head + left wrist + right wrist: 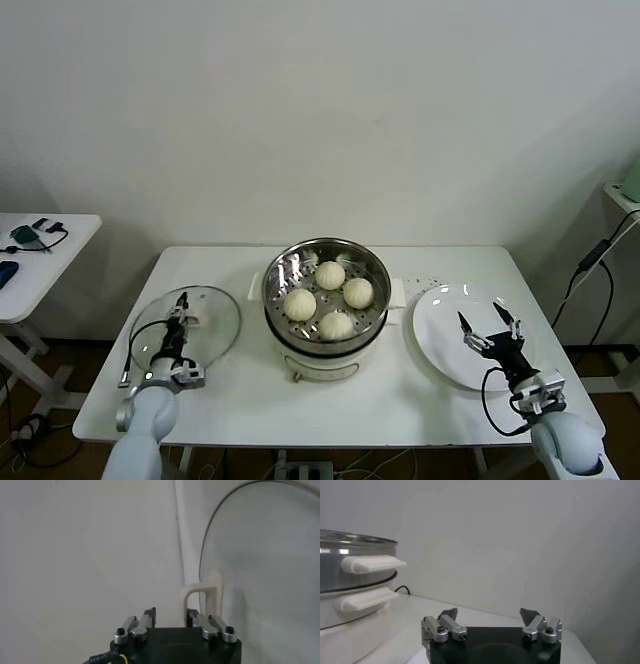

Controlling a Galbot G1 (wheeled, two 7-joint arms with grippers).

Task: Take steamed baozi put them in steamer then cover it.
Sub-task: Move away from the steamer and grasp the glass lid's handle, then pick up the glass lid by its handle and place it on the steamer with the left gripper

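Note:
The steamer [300,365] stands at the table's middle, uncovered, and its side handles show in the right wrist view [370,564]. Four baozi lie on its tray: [330,274], [358,292], [300,303], [337,325]. The cover [215,325] lies flat on the table left of the steamer. My left gripper [181,308] is over the cover, at its cream-white handle [201,594]. It is open [171,616], and the handle stands just ahead of its fingertips, not gripped. My right gripper [489,325] is open and empty over the white plate [440,340]; it also shows in the right wrist view [490,615].
The white plate is bare. A small side table [60,245] with devices stands at the far left, and a shelf with a hanging cable [597,255] stands at the far right. The table's front edge [330,435] runs just before both arms.

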